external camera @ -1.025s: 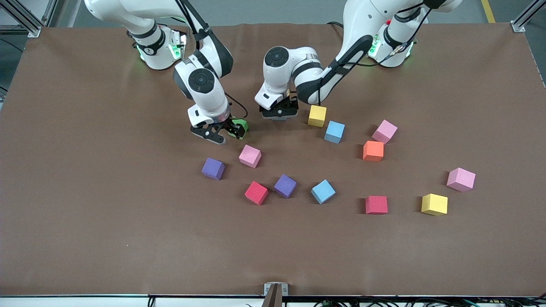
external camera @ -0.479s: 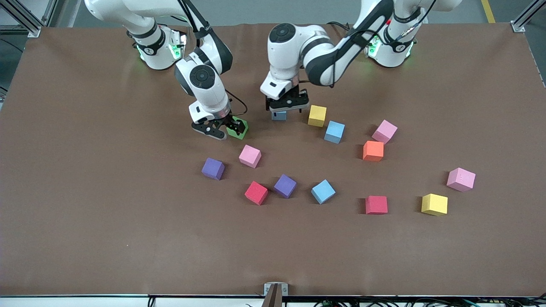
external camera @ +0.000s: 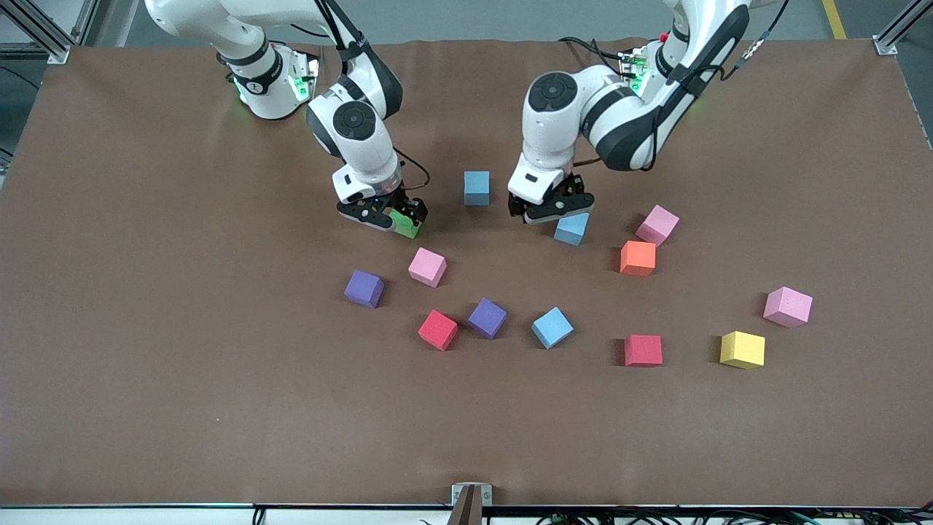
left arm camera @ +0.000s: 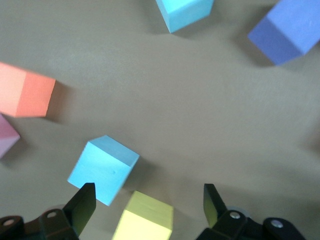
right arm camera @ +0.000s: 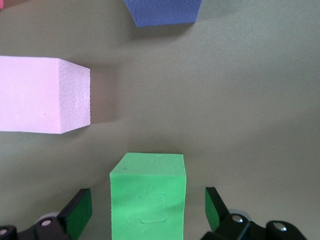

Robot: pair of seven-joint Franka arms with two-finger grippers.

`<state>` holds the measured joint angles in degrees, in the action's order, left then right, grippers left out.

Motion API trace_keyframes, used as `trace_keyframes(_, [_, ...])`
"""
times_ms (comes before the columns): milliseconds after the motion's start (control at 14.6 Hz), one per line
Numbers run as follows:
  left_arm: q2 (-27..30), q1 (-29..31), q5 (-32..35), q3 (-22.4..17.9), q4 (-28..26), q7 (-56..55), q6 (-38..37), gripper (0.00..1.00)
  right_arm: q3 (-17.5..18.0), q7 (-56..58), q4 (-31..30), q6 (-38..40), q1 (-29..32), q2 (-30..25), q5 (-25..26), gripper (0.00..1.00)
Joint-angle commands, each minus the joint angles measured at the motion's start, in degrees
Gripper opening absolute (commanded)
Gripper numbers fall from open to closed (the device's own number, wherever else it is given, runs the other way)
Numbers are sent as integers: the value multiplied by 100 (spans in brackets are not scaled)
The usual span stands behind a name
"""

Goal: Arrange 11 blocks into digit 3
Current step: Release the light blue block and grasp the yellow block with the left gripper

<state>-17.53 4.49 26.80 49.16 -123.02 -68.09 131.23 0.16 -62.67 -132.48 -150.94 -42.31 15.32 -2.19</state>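
While the right gripper [external camera: 385, 217] hangs low over the small matte green foam cube [right arm camera: 148, 195], its jaws stand wide with the cube squarely between them, a clear gap on each side and nothing held; in the right wrist view the cube's faces lie parallel to the two fingers, so I judge a straight closing would take it. The left gripper [external camera: 552, 210] is over the yellow foam cube [left arm camera: 144, 220], which lies between its jaws but turned askew to them, and the jaws are spread without touching it; a light blue foam cube [external camera: 571, 227] sits just beside the yellow one, close to one finger, and may be nudged. Another light blue cube [external camera: 477, 187] rests alone on the brown table [external camera: 146, 328] between the two grippers. Nearer the front camera the other blocks lie scattered and apart: a pink cube [external camera: 427, 266], a purple cube [external camera: 364, 288], a red cube [external camera: 438, 329]. No bar of the digit 3 is formed yet. No writing can be read on any cube.
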Motion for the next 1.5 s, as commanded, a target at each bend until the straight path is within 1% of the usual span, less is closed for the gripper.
trace_keyframes(0, [-92,96,27,138,-152,822,96,88,-42,-97,-156,-146,-154,-3,-27,100])
trace_keyframes(68, [-119,88,27,146,-257,998,235,88,-42,-97,-156,-155,-163,50,-27,100])
trace_keyframes(273, [-137,96,27,138,-784,1377,1043,88,-42,-97,-147,-277,-207,190,-27,100])
trace_keyframes(342, [-137,96,27,146,-898,1482,1132,88,-42,-114,-147,-365,-216,260,-27,100])
trace_keyframes(410, [-128,88,27,147,-969,1718,1133,88,-42,-158,-147,-366,-225,296,-27,97])
trace_keyframes(479, [-137,96,27,147,-1022,1877,1133,88,-42,-184,-147,-366,-225,305,-27,86])
trace_keyframes(615, [-198,87,27,138,-1040,1914,1133,88,-42,-368,-138,-287,-181,296,-36,52])
trace_keyframes(684, [-277,87,35,138,-1032,1949,1133,88,-42,-665,-129,-269,-163,296,-36,25])
trace_keyframes(752, [-338,79,35,138,-1031,1949,1133,88,-51,-981,-94,-226,-154,296,-36,6])
trace_keyframes(820, [-391,79,44,138,-1031,1949,1142,88,-51,-1272,-94,-208,-154,296,-36,0])
trace_keyframes(1025, [-418,79,44,138,-1049,1845,1133,88,-51,-2281,-94,99,-154,148,-36,0])
trace_keyframes(1230, [-506,79,35,138,-1040,1502,1116,89,-42,-3932,-103,161,-286,-81,-36,0])
trace_keyframes(1436, [-567,87,35,138,-1040,1404,1090,89,-42,-5032,-103,162,-461,-90,-36,0])
